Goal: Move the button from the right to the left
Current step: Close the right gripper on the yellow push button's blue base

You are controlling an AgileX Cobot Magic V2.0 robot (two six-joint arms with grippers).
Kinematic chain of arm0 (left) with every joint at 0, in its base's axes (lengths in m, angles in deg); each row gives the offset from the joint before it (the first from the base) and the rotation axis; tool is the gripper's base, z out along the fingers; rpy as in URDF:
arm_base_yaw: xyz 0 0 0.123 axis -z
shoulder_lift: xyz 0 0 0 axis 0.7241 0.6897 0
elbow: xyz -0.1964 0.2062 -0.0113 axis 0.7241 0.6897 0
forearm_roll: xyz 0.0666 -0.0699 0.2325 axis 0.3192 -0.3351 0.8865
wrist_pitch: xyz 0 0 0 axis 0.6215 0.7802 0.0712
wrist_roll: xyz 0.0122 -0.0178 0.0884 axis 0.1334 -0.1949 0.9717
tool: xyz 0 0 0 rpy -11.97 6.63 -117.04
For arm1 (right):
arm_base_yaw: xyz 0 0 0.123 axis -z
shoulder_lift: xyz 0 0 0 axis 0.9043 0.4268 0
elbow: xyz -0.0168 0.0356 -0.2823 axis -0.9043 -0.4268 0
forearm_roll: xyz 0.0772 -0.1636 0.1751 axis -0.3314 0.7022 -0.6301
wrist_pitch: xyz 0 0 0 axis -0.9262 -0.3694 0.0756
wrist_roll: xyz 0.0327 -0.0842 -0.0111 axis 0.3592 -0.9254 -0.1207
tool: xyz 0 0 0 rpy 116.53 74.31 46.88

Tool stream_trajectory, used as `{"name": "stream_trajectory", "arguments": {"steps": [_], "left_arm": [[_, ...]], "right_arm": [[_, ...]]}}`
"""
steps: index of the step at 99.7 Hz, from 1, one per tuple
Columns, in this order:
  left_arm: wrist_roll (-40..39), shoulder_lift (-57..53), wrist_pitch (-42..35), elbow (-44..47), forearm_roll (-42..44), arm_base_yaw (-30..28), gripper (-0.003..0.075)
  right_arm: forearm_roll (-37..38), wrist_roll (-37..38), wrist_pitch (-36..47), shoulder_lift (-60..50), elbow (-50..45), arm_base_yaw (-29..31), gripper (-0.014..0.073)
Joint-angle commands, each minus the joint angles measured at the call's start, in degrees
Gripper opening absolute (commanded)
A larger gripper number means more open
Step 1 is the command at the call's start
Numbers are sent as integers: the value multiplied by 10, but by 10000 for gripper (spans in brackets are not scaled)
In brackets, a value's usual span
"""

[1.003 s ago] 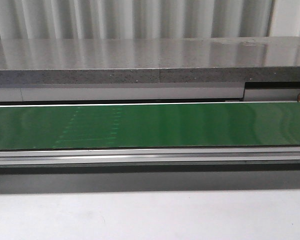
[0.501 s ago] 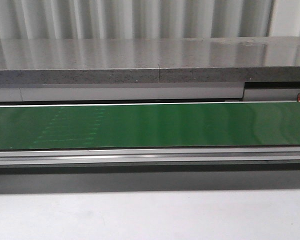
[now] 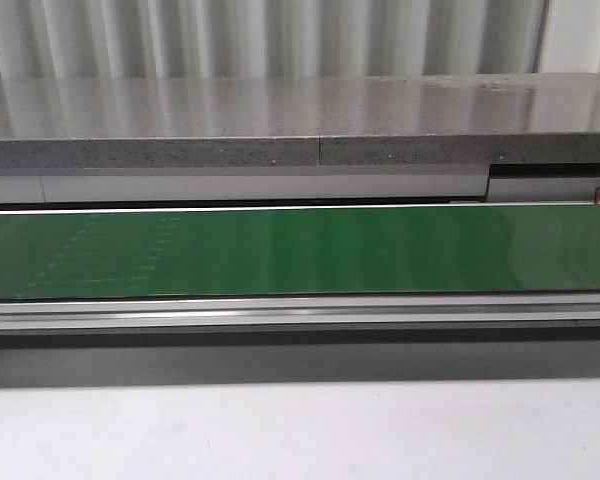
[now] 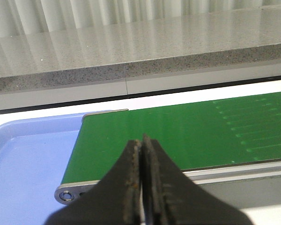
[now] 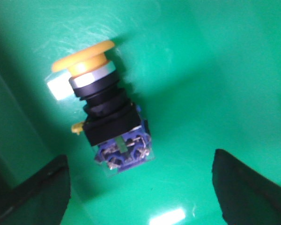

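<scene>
The button (image 5: 105,110) lies on its side on a bright green surface in the right wrist view, orange-yellow cap away from the fingers, blue terminal end towards them. My right gripper (image 5: 140,187) is open just above it; the button lies ahead of the gap, nearer one black fingertip (image 5: 37,187). My left gripper (image 4: 141,150) is shut and empty, held back in front of the green conveyor belt (image 4: 178,131), pointing nearly level towards it. The front view shows the belt (image 3: 300,250) but no gripper and no button.
A pale blue tray (image 4: 23,164) sits beside the belt's end in the left wrist view. A grey stone-like ledge (image 3: 280,120) runs behind the belt. A metal rail (image 3: 300,312) runs along the belt's front, with a white table surface (image 3: 300,430) nearest.
The faint pale marks on the belt have drifted leftward in the front view, so the belt is running. Nothing else has changed there.
</scene>
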Motion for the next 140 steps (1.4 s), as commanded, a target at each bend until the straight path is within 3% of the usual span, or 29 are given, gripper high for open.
{"name": "stream_trajectory", "arguments": {"steps": [1, 24, 31, 47, 53, 90, 118, 140], "left_arm": [[-7, -20, -48, 14, -5, -1, -20], [-7, -20, -48, 14, -5, -1, -20], [-7, -20, -48, 14, -5, -1, -20], [-7, -20, -48, 14, -5, -1, -20], [-7, -20, -48, 14, -5, -1, -20], [-7, -20, -48, 14, -5, -1, -20], [-7, -20, -48, 14, -5, -1, -20], [-7, -20, -48, 14, -5, -1, -20]], "right_arm": [[0, -12, 13, -7, 18, 4, 612], [-3, -21, 30, 27, 19, 4, 591], [-6, -24, 33, 35, 19, 4, 509], [-10, -27, 43, 36, 20, 4, 204], [-10, -28, 45, 33, 20, 4, 162], [-10, -28, 0, -93, 40, -16, 166], [-49, -18, -60, -145, 37, -106, 166], [-58, 10, -51, -137, 14, -159, 166]]}}
